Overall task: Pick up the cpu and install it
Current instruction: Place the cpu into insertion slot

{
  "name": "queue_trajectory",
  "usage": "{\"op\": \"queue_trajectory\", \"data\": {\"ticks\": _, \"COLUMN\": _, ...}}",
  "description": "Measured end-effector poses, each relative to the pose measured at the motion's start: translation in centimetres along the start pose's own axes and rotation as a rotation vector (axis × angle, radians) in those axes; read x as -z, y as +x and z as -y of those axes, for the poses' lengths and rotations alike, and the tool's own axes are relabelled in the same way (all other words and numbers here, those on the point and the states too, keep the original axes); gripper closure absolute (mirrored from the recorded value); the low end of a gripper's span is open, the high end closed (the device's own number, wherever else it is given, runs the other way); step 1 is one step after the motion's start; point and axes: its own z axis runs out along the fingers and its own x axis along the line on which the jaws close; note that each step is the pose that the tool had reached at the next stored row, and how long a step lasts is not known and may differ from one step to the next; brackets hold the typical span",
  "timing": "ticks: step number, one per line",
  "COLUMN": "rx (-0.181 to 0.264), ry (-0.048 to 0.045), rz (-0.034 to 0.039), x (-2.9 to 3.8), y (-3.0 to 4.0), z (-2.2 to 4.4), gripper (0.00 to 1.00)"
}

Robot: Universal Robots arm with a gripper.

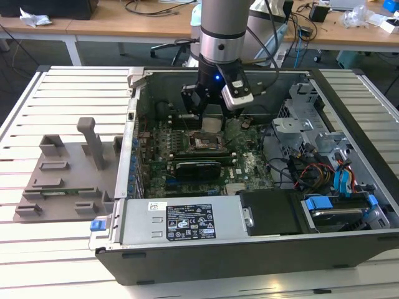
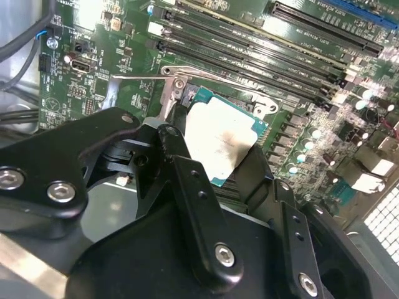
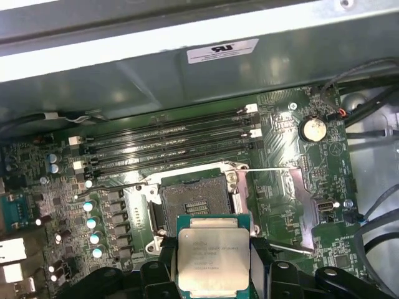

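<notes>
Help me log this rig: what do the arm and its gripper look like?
The arm is a silver-grey cylinder with a darker band, ending in a black wrist showing a small blue light. A white box sits beside it, with black cables trailing. The gripper is black; its fingers are jointed links with silver screws.

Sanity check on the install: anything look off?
The cpu sits square in the end effector, by the open, empty socket. Only oddity: a faint brownish smudge on its top plate in the second wrist view.
</notes>
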Motion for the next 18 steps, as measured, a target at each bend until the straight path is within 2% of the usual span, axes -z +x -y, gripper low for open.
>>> {"op": "queue_trajectory", "data": {"ticks": 10, "rx": -0.068, "ry": 0.0007, "rz": -0.0012, "x": -0.02, "y": 0.0, "z": 0.0, "gripper": 0.45}}
{"op": "queue_trajectory", "data": {"ticks": 14, "rx": -0.111, "ry": 0.0011, "rz": -0.0019, "x": -0.04, "y": 0.0, "z": 0.0, "gripper": 0.45}}
{"op": "queue_trajectory", "data": {"ticks": 18, "rx": -0.171, "ry": 0.0031, "rz": -0.0028, "x": -0.06, "y": 0.0, "z": 0.0, "gripper": 0.45}}
